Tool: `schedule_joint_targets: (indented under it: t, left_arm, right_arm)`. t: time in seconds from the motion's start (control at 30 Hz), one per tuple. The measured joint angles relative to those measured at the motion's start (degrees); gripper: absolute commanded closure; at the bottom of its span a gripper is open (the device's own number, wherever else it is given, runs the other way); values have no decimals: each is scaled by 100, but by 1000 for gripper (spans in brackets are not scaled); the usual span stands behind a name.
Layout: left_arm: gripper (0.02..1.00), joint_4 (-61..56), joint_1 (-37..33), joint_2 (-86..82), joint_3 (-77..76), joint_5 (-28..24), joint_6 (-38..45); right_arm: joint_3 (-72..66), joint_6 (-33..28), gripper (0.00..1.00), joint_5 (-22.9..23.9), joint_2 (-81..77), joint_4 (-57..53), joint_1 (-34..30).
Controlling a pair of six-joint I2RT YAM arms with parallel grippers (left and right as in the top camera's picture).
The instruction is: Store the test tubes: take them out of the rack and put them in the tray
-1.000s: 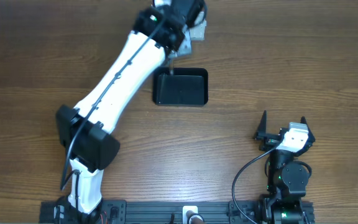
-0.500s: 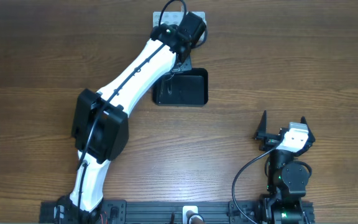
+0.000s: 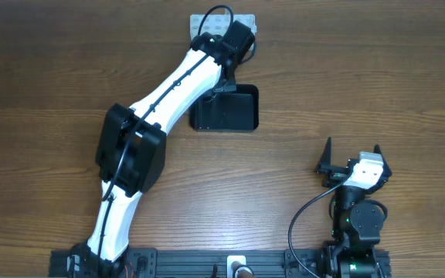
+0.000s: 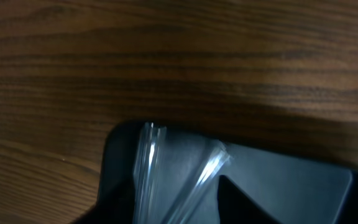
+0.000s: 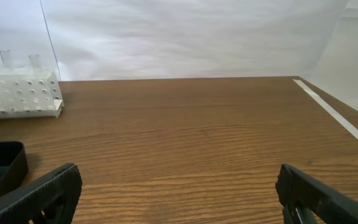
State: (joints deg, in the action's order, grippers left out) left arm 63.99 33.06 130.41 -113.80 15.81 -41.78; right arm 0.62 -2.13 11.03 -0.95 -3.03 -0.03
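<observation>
Left end effector point(image 3: 221, 87): at the tray's point(image 3: 242, 116) corner nearest the rack point(image 3: 198, 23), arm stretched across the worktop point(image 3: 377, 77) from its base. Open or closed: partly open. Approx. position per top view is between rack and tray, low over the tray's edge.

Test tube point(image 4: 146, 168), left wrist view: one clear, glassy length and its reflection show against the black tray floor point(image 4: 291, 183), just inside a rounded corner. They stand apart at the far ends and angle toward each other nearer the camera. The tube is see-through with bright highlights along its sides. No contents can be made out. Whether it rests on the floor or is held clear of the tray cannot be told.

Rack, right wrist view point(image 5: 17, 93): white block w/ rows of small holes, standing on the worktop beyond the tray. Two rack tubes point(image 5: 5, 57) stand upright in it, side by side, tops above the block, clear.

Tray: black, shallow, rounded corners, sitting on the worktop just in front of the rack.

Right end effector point(image 5: 179, 175): spread wide, nothing between its fingers. It sits near its own base, well apart from tray and rack.
</observation>
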Motion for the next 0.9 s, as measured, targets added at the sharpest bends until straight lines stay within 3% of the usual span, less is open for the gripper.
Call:
schedule_joint_targets:
  t: [0.17,0.33,0.47,0.63,0.9]
  left_arm:
    - [439,22,-122,35,-448,-7,101]
    - [174,-46,-164,44,-1528,216,273]
    - [117,-195,-157,44,-2157,542,339]
    - [20,-1325,-175,37,-2306,848,984]
    - [18,-2039,-616,-579,-2304,503,2450]
  right_arm:
    - [0,-2,9,0,0,0,0]
    - [0,0,9,0,0,0,0]
    - [0,0,9,2,0,0,0]
    - [0,-2,9,0,0,0,0]
    - [0,-2,7,2,0,0,0]
